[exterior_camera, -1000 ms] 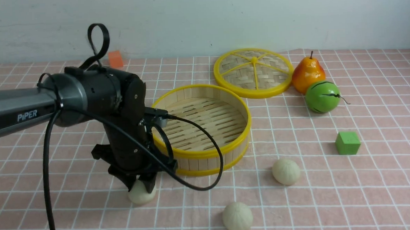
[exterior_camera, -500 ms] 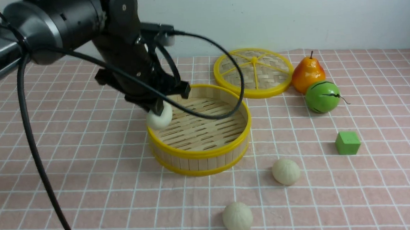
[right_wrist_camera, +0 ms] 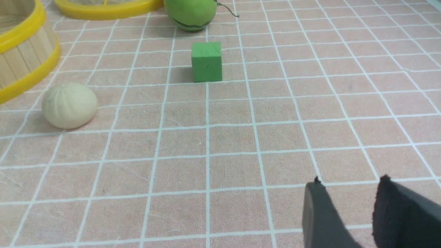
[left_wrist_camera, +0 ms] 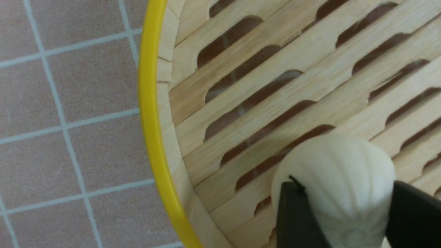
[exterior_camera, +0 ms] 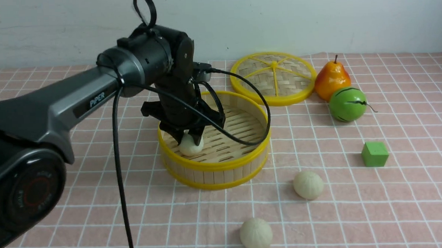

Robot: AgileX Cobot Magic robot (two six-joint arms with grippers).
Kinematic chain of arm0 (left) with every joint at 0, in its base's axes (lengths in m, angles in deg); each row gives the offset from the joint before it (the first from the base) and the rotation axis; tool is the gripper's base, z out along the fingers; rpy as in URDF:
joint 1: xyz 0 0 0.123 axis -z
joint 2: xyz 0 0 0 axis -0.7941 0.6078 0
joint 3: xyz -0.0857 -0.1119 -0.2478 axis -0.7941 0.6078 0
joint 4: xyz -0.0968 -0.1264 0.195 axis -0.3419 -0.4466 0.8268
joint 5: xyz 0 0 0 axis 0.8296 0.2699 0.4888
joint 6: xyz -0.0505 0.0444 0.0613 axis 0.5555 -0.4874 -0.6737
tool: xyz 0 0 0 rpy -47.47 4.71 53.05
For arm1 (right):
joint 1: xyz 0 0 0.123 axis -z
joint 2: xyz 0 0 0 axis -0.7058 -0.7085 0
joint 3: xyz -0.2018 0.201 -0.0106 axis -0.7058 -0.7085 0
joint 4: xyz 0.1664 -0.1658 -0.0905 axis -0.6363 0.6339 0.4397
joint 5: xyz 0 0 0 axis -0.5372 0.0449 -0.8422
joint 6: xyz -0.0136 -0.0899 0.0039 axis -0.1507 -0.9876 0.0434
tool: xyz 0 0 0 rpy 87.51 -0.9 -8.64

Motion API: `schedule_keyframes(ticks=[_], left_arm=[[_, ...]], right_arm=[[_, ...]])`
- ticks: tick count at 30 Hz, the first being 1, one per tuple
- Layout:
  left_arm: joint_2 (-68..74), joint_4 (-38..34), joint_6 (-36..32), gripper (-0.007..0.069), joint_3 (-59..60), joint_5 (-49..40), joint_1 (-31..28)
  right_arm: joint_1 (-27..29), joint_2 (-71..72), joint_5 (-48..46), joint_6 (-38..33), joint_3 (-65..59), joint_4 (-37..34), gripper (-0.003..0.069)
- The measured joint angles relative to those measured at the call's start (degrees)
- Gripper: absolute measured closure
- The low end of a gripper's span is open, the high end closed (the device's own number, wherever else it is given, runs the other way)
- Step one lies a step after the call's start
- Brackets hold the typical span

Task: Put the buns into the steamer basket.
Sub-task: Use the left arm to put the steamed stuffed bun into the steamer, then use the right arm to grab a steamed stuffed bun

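A pink checked cloth (exterior_camera: 396, 213) covers the whole table. The left arm (exterior_camera: 74, 104) reaches across it from the left and bends down into the steamer basket (exterior_camera: 215, 169), which stands near the middle of the cloth. Just behind the basket, to the right, lies its flat lid (exterior_camera: 275, 95). The left gripper (exterior_camera: 190, 140) points down inside the basket near its left wall. Its fingers (left_wrist_camera: 296, 213) sit close on either side of a bun (left_wrist_camera: 334, 179) down at the slatted floor, and I cannot tell whether they pinch it or merely flank it. The right gripper (right_wrist_camera: 349, 186) is over the cloth, fingers parted with nothing between them. A green striped fruit (exterior_camera: 347, 104) stands just in front of a pear (exterior_camera: 332, 80), right of the lid. A second bun (exterior_camera: 308, 185) lies on the cloth near the basket's front right, and a third bun (exterior_camera: 256, 234) lies nearer the robot. A green cube (exterior_camera: 374, 154) sits right of the basket, apart from everything
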Motion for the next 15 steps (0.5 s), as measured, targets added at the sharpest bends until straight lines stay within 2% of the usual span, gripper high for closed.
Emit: schedule_keyframes(ticks=[1,4,7,11,15], left_arm=[[0.06,0.68,0.75,0.0202,-0.13,0.1,0.0],[-0.33,2.46,1.53,0.0083,-1.23,-0.95,0.0],[-2.32,2.93,1.76,0.0019,-3.06,-5.41,0.0],[-8.96,2.93,1.78,0.0023,-4.95,-9.79,0.06],[-20.61,3.11,1.83,0.0086,-5.13,-10.76,0.23]], right_arm=[[0.0,0.0,0.0,0.0,0.0,0.0,0.0419],[0.0,0.0,0.0,0.0,0.0,0.0,0.0419],[0.0,0.0,0.0,0.0,0.0,0.0,0.0419],[0.0,0.0,0.0,0.0,0.0,0.0,0.0419],[0.0,0.0,0.0,0.0,0.0,0.0,0.0419]])
